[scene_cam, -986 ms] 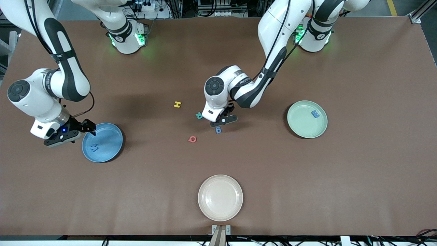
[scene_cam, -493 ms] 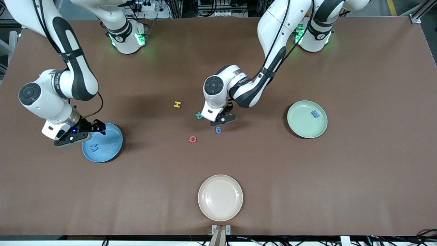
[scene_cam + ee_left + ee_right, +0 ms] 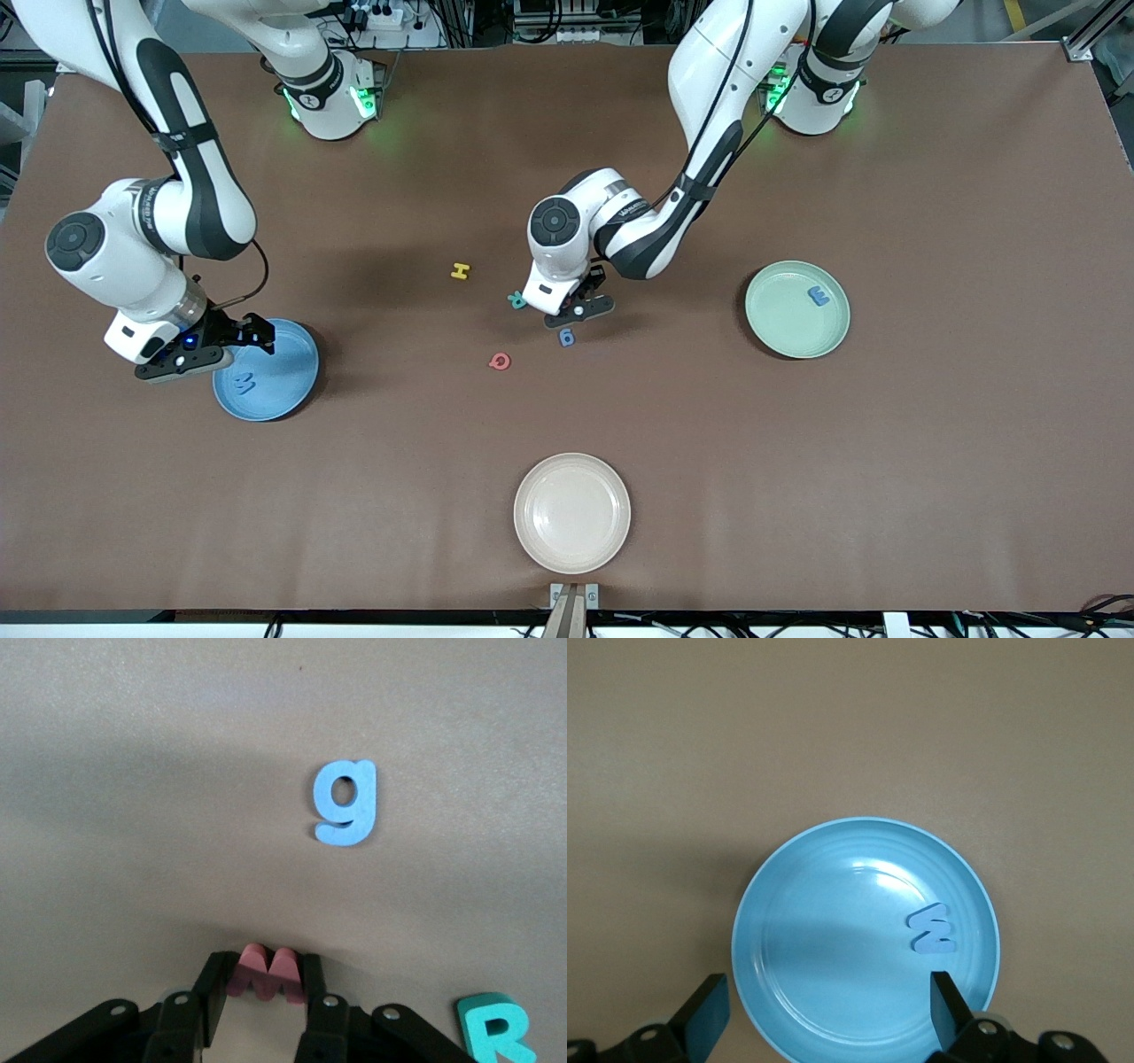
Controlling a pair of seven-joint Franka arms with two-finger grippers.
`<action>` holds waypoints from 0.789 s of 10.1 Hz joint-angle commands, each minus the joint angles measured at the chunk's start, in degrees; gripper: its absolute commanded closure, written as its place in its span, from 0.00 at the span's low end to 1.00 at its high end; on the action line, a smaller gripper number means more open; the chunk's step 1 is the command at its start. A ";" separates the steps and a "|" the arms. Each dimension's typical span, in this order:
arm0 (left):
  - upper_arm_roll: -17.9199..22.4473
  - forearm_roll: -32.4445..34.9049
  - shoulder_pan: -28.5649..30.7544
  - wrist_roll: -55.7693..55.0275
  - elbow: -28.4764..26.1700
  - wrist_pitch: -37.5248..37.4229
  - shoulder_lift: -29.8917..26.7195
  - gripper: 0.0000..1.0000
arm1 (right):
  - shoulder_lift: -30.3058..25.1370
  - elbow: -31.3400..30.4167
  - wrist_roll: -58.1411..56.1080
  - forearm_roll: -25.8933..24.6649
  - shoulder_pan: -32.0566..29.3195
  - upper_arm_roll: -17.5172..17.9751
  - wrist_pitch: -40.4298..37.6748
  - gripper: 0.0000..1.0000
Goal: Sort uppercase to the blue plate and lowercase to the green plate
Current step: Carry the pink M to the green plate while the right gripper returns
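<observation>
My left gripper [image 3: 266, 981] is shut on the red w [image 3: 267, 969], low over the table's middle [image 3: 576, 310]. The blue g [image 3: 346, 803] lies just nearer the camera [image 3: 566, 337]. The teal R [image 3: 494, 1028] lies beside the gripper [image 3: 516, 300]. The yellow H [image 3: 459, 271] and red Q [image 3: 500, 361] lie loose on the table. My right gripper [image 3: 824, 1010] hangs open over the blue plate [image 3: 833, 921], above its rim [image 3: 251, 337]. The blue M [image 3: 932, 930] lies in that plate [image 3: 283, 354]. The green plate [image 3: 784, 323] holds the blue e [image 3: 818, 296].
A cream plate [image 3: 571, 512] sits near the table's front edge, at the middle. The brown table [image 3: 886, 461] stretches wide around the plates. Both arm bases stand along the table's back edge.
My left gripper's fingers have closed on the red w. The right gripper has shifted a little toward the blue plate, over its rim.
</observation>
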 commanded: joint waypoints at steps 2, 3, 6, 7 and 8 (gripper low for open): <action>-1.84 -0.82 2.87 1.33 0.26 -6.22 -2.72 0.87 | -1.37 3.52 3.74 0.54 0.11 0.09 -7.68 0.00; -2.46 -0.82 3.93 3.17 0.26 -8.68 -3.78 0.88 | -1.37 3.52 4.45 0.46 0.20 0.09 -7.69 0.00; -4.23 -1.17 7.36 8.53 0.26 -15.80 -6.68 0.90 | -1.37 3.52 4.72 0.46 0.82 0.18 -7.86 0.00; -4.14 -3.61 7.81 12.38 0.26 -18.17 -7.82 0.90 | -1.46 3.43 5.68 0.46 0.99 0.18 -7.86 0.00; -3.44 -6.07 8.07 15.98 0.26 -20.02 -8.96 0.91 | -1.63 3.34 7.60 0.37 2.12 0.26 -7.86 0.00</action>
